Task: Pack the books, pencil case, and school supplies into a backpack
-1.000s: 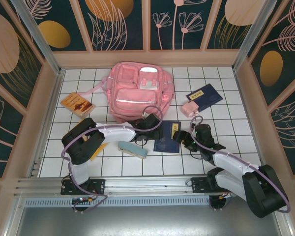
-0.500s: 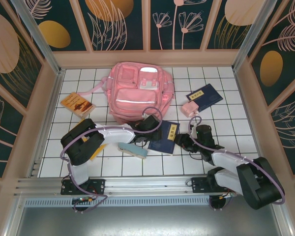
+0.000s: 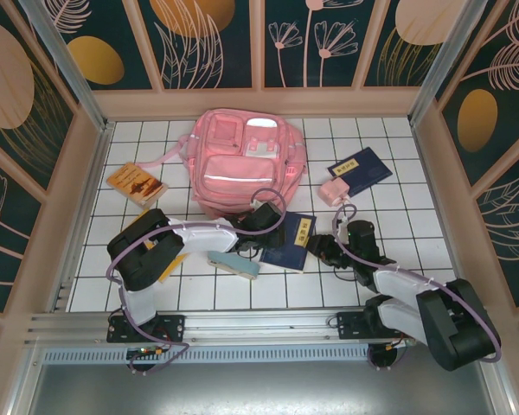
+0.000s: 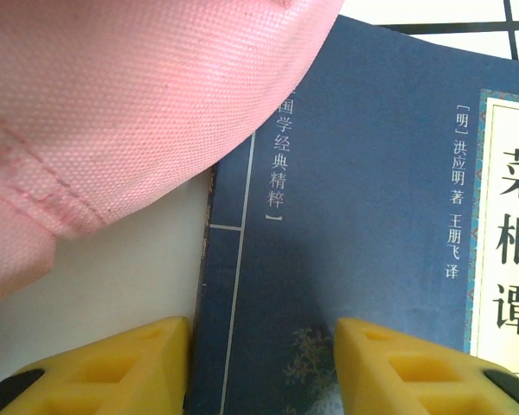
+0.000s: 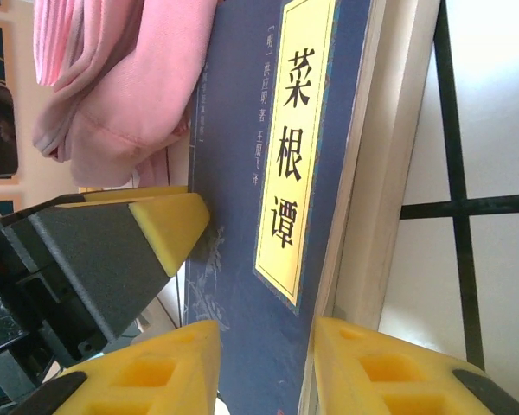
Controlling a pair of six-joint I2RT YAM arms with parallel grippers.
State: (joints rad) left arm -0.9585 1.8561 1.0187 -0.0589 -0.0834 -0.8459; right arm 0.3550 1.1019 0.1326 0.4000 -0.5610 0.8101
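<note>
A navy book [image 3: 292, 242] with a yellow label strip lies just in front of the pink backpack [image 3: 246, 164], between my two grippers. My right gripper [image 3: 323, 249] is part open at its right edge, one finger on the cover and the other against the pages [image 5: 264, 346]. My left gripper [image 3: 258, 226] points down at the book's spine corner, open: one finger [image 4: 112, 372] is over the table, the other [image 4: 415, 363] over the cover [image 4: 372, 216]. Backpack fabric [image 4: 112, 104] overhangs that corner. The teal pencil case [image 3: 234, 263] lies by the left arm. The small pink item [image 3: 333, 192] sits to the right.
A second navy book [image 3: 360, 170] lies at the back right beside the pink item. An orange book [image 3: 137, 183] lies left of the backpack. Something yellow [image 3: 175, 264] pokes out under the left arm. Wooden walls ring the white tiled table [image 3: 415, 233].
My right gripper has narrowed at the navy book's right edge, and the book has shifted a little left toward the backpack. The left gripper has narrowed slightly and stayed in place.
</note>
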